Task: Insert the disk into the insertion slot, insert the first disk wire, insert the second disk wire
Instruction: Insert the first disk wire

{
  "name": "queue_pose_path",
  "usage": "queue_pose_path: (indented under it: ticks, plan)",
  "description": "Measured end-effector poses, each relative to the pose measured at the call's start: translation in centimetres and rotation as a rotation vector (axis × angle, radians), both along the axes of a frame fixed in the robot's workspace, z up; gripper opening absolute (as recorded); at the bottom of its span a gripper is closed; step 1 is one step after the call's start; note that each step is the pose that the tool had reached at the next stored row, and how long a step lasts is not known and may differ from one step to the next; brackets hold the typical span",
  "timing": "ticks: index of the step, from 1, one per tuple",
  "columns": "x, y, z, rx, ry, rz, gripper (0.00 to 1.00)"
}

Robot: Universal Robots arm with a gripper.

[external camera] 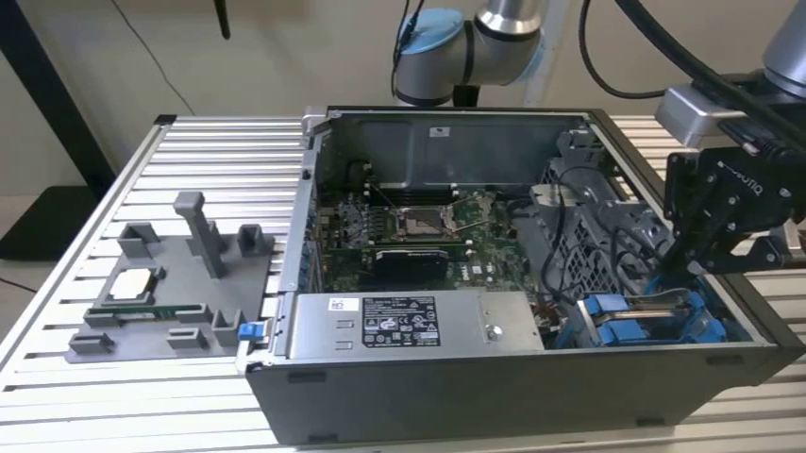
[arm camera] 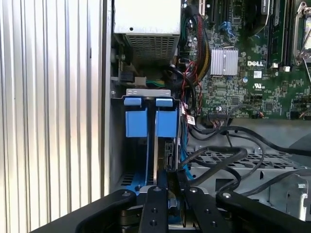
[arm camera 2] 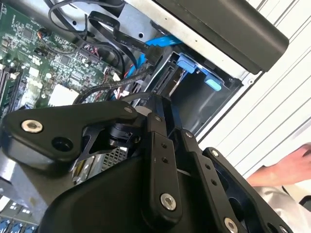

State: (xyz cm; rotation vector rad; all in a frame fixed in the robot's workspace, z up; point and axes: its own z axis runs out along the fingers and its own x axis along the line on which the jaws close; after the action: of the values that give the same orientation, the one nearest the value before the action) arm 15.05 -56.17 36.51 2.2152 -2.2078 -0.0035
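Observation:
The disk's blue carrier (external camera: 648,319) sits in the insertion slot (external camera: 705,300), the grey bay at the near corner of the case on the exterior view's right. In the first wrist view, two blue carrier tabs (arm camera: 146,119) stand side by side in the grey bay (arm camera: 116,145); the disk body is mostly hidden. My black gripper (external camera: 689,267) reaches down into the case just above the bay. In both wrist views its fingers (arm camera: 155,194) stand close together at the disk's end. A black wire (arm camera: 218,158) runs to the fingertips (arm camera 2: 156,104), which seem shut on its connector.
A silver labelled power-supply box (external camera: 403,326) lies along the case's front and the green motherboard (external camera: 416,226) behind it. Loose black cables (external camera: 567,255) cross beside the bay. A grey fixture (external camera: 176,283) stands on the slatted table. A person's hand (arm camera 2: 286,170) rests outside the case.

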Motion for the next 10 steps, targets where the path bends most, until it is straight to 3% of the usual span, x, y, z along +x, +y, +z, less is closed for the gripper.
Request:
queue_pose_path:
  ticks: [10]
  plan:
    - [0.34,0.00,-0.27,0.0000,-0.0016,0.019,0.00]
